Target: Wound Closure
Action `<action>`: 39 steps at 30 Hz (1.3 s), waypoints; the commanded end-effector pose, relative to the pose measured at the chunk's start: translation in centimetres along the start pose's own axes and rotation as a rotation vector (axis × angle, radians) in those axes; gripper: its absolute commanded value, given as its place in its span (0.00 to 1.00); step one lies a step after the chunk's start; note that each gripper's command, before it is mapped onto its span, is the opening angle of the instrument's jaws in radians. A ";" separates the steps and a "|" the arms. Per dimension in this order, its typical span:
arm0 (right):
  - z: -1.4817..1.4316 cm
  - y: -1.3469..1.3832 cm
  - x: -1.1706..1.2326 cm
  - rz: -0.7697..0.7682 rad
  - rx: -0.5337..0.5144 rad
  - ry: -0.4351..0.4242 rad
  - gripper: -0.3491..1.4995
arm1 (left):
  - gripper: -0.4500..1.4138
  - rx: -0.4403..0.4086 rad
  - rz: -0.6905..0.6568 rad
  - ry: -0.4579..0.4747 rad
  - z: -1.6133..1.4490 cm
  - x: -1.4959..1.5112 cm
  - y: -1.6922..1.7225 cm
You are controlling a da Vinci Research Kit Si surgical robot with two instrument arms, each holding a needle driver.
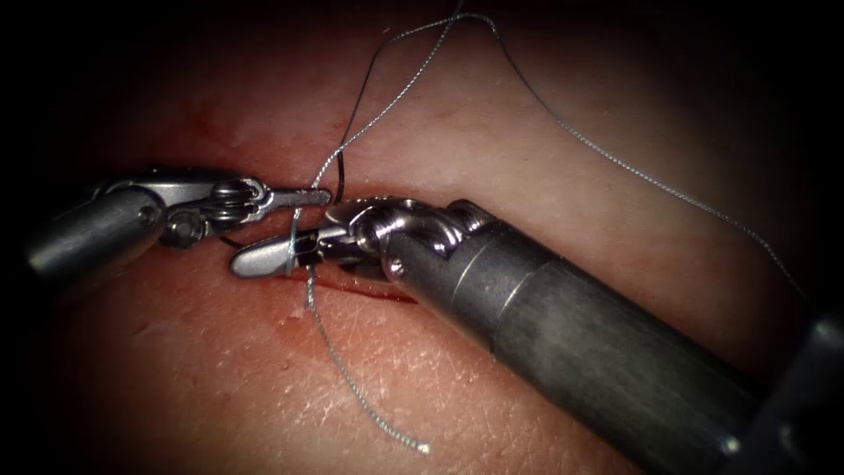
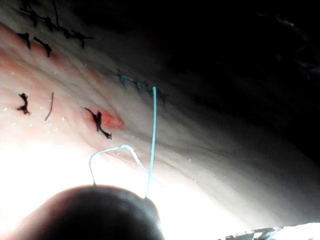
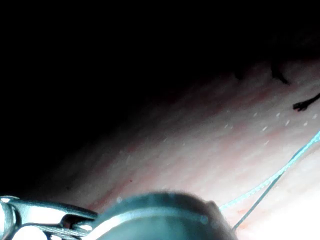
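Observation:
The left tool (image 1: 308,196) reaches in from the left, its thin jaws shut on the curved needle, its dark end at their tip, just above the cut (image 1: 360,290). The right tool (image 1: 255,261) comes across from the right and lies low over the cut with its jaws shut and nothing between them. The grey thread (image 1: 387,105) drops from above, crosses over the right jaws and meets the tissue (image 1: 220,378) at the cut. Its free end (image 1: 425,449) trails toward me. The left wrist view has the thread (image 2: 153,125) rising in a loop.
A long strand (image 1: 633,171) arcs over the far tissue and runs off to the right. Red fluid (image 1: 294,317) marks the cut's edge. Older dark stitches (image 2: 97,122) sit in the tissue. The thick right shaft (image 1: 598,352) covers the near right.

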 end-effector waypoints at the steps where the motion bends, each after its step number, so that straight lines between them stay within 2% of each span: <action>1: -0.01 -0.10 0.19 0.018 -0.022 -0.014 0.00 | 0.00 0.006 0.004 -0.008 0.02 -0.12 -0.06; 3: 0.00 -0.15 0.19 0.069 -0.037 -0.043 0.00 | 0.00 0.008 0.010 -0.010 0.03 -0.13 -0.06; 5: 0.00 -0.27 0.21 0.181 -0.092 -0.094 0.00 | 0.00 0.010 0.010 -0.012 0.05 -0.14 -0.06; 7: -0.01 -0.37 0.25 0.200 -0.152 -0.139 0.00 | 0.00 0.009 0.016 -0.013 0.06 -0.14 -0.07; 8: -0.04 -0.49 0.32 0.218 -0.236 -0.220 0.00 | 0.00 0.008 0.022 -0.014 0.07 -0.13 -0.07; 10: -0.07 -0.58 0.36 0.233 -0.306 -0.315 0.00 | 0.00 0.006 0.022 -0.017 0.08 -0.12 -0.08; 13: -0.11 -0.68 0.31 0.226 -0.381 -0.414 0.00 | 0.00 0.007 0.027 -0.015 0.09 -0.11 -0.09; 15: -0.14 -0.71 0.30 0.231 -0.389 -0.448 0.00 | 0.00 0.008 0.027 -0.013 0.10 -0.11 -0.10; 16: -0.18 -0.75 0.31 0.245 -0.426 -0.500 0.00 | 0.00 0.008 0.027 -0.014 0.11 -0.10 -0.10; 19: -0.21 -0.78 0.34 0.243 -0.500 -0.584 0.00 | 0.00 0.011 0.033 -0.010 0.13 -0.09 -0.10; 20: -0.21 -0.80 0.36 0.239 -0.556 -0.628 0.00 | 0.00 0.013 0.035 -0.008 0.15 -0.08 -0.10; 23: -0.19 -0.79 0.36 0.220 -0.598 -0.655 0.00 | 0.00 0.014 0.036 -0.006 0.16 -0.07 -0.12; 29: -0.20 -0.70 0.28 0.129 -0.684 -0.767 0.00 | 0.00 0.019 0.056 0.002 0.18 -0.06 -0.13; 33: -0.22 -0.60 0.18 0.113 -0.689 -0.777 0.00 | 0.00 0.021 0.069 0.005 0.19 -0.05 -0.15; 38: -0.38 -0.48 0.07 0.105 -0.687 -0.800 0.00 | 0.00 0.026 0.082 0.011 0.20 -0.05 -0.17; 39: -0.44 -0.45 0.04 0.101 -0.658 -0.793 0.00 | 0.00 0.027 0.083 0.013 0.20 -0.05 -0.17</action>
